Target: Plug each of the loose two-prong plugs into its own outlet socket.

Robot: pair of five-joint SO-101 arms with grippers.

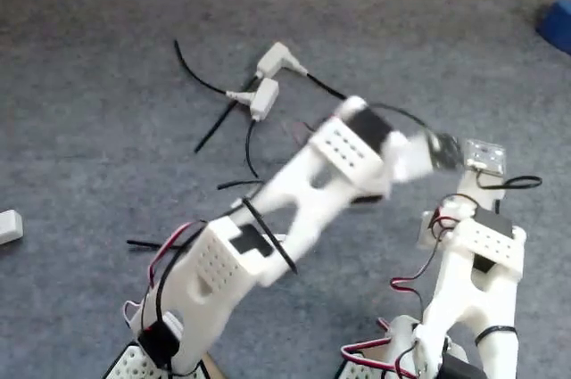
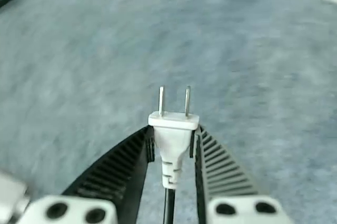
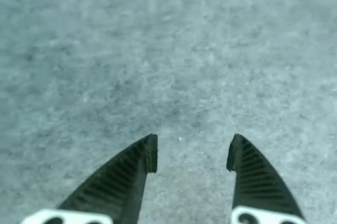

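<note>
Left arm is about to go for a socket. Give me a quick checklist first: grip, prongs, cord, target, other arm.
1. Grip: plug sits clamped by its body between the fingers of the left hand. Ok.
2. Alignment: prongs are both straight, uncovered and pointing away from the hand. Ok.
3. Slack: cord runs back between the fingers; whether it is snagged further back, cannot tell.
4. Target: white connectors lie farther up the table; which one is a free socket, cannot tell.
5. Other arm: right hand is open and empty over bare carpet. Ok.
</note>
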